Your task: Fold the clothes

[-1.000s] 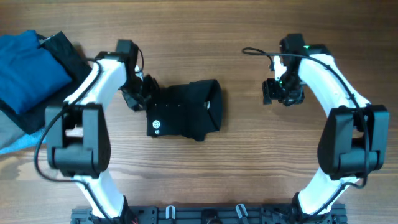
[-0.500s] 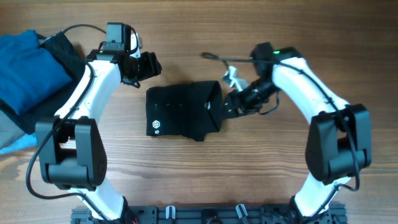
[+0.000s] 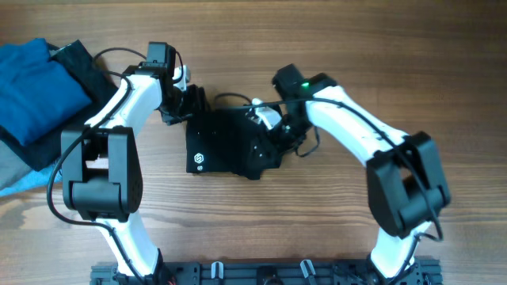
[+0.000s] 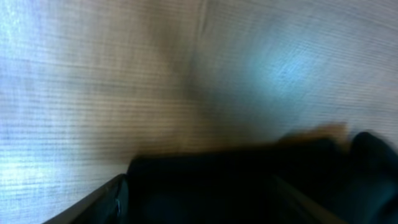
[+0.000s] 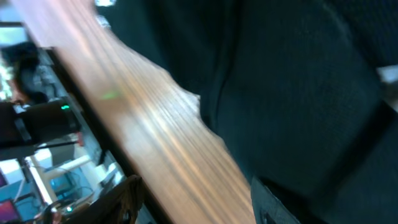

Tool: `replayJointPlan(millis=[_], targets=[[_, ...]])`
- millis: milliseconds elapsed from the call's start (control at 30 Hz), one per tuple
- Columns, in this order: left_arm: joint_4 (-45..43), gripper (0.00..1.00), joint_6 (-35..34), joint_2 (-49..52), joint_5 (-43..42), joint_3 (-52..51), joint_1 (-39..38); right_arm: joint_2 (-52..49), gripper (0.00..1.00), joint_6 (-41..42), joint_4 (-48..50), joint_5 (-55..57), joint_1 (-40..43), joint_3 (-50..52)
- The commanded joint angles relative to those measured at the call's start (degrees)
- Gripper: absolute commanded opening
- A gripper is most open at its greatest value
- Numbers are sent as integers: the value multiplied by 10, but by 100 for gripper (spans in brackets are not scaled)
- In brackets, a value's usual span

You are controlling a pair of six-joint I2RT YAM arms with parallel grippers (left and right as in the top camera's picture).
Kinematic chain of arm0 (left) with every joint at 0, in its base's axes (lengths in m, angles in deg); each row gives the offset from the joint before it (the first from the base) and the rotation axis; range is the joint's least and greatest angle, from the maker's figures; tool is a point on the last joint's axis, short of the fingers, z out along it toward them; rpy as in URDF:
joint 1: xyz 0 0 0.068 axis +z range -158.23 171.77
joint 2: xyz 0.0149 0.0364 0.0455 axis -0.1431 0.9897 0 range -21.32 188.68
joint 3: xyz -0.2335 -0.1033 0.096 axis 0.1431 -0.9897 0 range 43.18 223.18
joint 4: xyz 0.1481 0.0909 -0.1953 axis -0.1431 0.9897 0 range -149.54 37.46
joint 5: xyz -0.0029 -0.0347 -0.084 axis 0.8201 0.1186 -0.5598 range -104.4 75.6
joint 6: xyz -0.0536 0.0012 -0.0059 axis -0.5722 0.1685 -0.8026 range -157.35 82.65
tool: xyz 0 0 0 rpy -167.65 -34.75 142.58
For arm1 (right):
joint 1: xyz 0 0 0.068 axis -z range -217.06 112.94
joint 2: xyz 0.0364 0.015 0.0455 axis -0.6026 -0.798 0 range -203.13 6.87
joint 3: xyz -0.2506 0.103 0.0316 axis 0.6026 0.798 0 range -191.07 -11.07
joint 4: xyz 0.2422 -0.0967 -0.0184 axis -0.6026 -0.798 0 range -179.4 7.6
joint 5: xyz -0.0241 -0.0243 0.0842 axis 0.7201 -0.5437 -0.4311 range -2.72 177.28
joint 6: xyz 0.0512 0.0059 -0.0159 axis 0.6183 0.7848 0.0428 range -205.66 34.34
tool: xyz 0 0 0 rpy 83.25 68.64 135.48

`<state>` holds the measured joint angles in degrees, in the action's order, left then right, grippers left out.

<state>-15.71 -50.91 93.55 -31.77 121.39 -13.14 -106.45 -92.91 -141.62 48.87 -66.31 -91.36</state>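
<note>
The clothes [image 3: 230, 141] are one black garment, lying folded in a rough rectangle at the table's middle, with the white logo [image 3: 200, 161] at its front left corner. My left gripper [image 3: 192, 107] is at its back left corner, fingers apart. In the blurred left wrist view [image 4: 202, 205], black fabric [image 4: 249, 180] lies between the fingers. My right gripper [image 3: 273, 138] is low over the garment's right edge. In the right wrist view [image 5: 196, 199] its fingers are apart, with wood between them and black fabric [image 5: 292, 81] by the right finger.
A bright blue folded garment [image 3: 36, 87] lies at the back left on a plain black cloth [image 3: 87, 63], with grey fabric [image 3: 16, 170] under it. A black cable [image 3: 238, 99] loops over the garment's back edge. The arm mounting rail [image 3: 261, 273] runs along the front.
My right arm swung left from the table's right side to the garment's right edge. My left gripper lifted away to the back, then came down to the garment's back left corner.
</note>
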Motion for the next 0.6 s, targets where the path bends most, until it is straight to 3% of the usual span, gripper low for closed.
replayJointPlan(millis=[0, 100, 300, 433, 567], targets=[[31, 69, 12, 4, 9, -8, -2, -31, 59, 67, 24, 91, -3, 2], [74, 69, 12, 4, 21, -30, -2, -36, 59, 120, 55, 203, 5, 2], [167, 71, 5, 4, 26, -76, -2, -36, 63, 134, 113, 346, 30, 2], [239, 72, -19, 4, 10, -82, -2, -36, 63, 132, 146, 376, 59, 1], [260, 70, -19, -21, -10, -79, -1, -26, 60, 139, 107, 376, 97, -3]])
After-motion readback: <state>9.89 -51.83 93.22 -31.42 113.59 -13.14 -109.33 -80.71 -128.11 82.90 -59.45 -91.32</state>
